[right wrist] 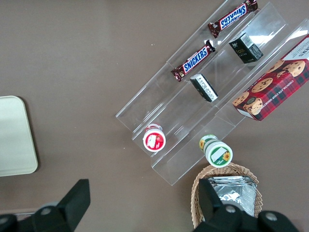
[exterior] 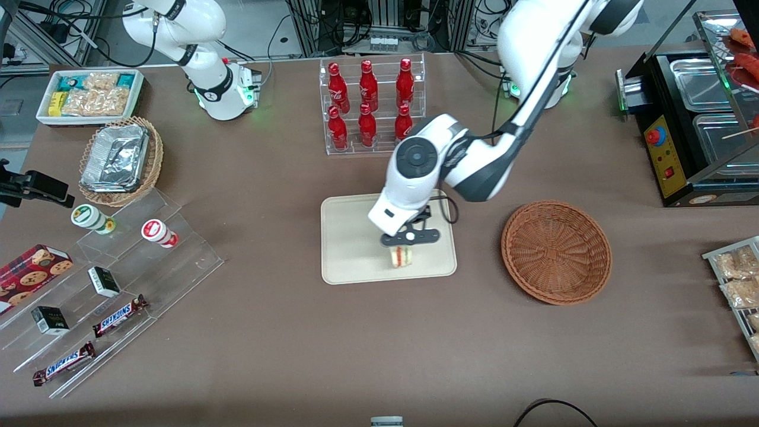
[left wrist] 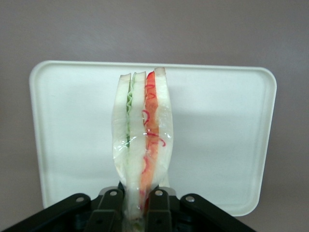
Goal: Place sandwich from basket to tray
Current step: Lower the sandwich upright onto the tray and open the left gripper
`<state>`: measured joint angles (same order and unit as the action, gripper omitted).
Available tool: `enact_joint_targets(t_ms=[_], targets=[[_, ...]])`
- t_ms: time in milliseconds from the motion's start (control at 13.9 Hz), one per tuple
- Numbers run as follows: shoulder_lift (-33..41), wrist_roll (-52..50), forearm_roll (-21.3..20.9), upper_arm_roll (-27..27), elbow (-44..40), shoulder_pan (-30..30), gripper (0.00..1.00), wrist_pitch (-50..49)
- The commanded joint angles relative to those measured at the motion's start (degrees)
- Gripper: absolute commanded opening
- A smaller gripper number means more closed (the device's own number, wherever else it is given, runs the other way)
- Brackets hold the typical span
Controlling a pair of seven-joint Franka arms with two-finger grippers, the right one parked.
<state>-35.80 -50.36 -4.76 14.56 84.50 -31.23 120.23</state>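
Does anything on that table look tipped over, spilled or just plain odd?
Nothing is spilled or broken. The sandwich is pinched between the gripper's fingers over the tray, its wrapper squeezed at the grip. The brown basket sits empty beside the tray. Two small jars lie on their sides on the clear stepped stand.

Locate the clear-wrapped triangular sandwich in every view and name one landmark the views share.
Front view: the clear-wrapped triangular sandwich is pinched in the gripper above the cream rectangular plastic tray, near its front-camera edge.
Left wrist view: sandwich stands between the fingers, over the tray.
Right wrist view: not in it.
Shared landmark: the tray.
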Motion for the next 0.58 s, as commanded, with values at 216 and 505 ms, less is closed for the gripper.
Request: enact_joint_targets(t_ms=[216, 505], targets=[[-6.2, -2.4, -3.3, -0.8, -2.7, -4.4, 0.0, 4.0], [-8.0, -2.3, -3.5, -0.8, -2.4, -4.8, 0.0, 4.6]])
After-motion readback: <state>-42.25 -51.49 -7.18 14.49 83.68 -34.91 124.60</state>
